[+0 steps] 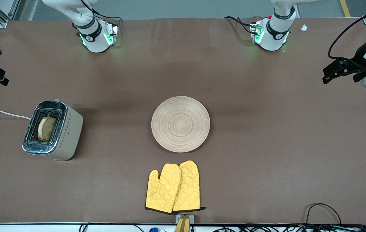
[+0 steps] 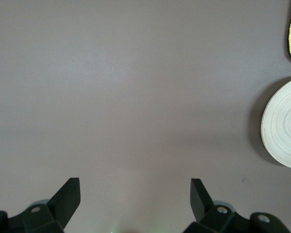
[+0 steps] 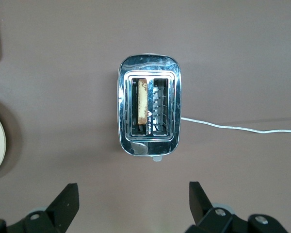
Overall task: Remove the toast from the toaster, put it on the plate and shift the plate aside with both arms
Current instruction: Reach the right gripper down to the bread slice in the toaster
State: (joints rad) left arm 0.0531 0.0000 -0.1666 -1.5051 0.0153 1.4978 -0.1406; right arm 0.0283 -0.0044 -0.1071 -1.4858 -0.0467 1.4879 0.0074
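Standing upright in a toaster slot directly under the open right pincer, the toast waits; the open left pincer hangs over bare table, plate well aside.

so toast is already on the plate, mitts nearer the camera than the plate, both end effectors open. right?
Not quite. The toast stands in a slot of the toaster, as the front and right wrist views show; the plate holds nothing. The mitts are nearer the camera, and the left end effector and right end effector are open.
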